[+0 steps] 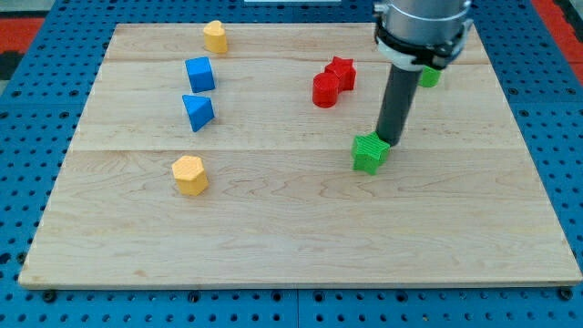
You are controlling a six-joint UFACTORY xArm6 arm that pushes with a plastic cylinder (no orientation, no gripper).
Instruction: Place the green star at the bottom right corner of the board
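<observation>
The green star [370,153] lies a little right of the board's middle. My tip [390,142] touches its upper right side. The rod rises from there to the arm's body at the view's top right. The board's [291,237] bottom right corner is far below and to the right of the star.
A second green block [429,77] is partly hidden behind the arm at the top right. A red star [342,72] and a red cylinder [325,90] sit together above the green star. A blue cube [199,74], a blue triangle [198,111], a yellow hexagon [189,175] and a yellow block [215,36] lie at the left.
</observation>
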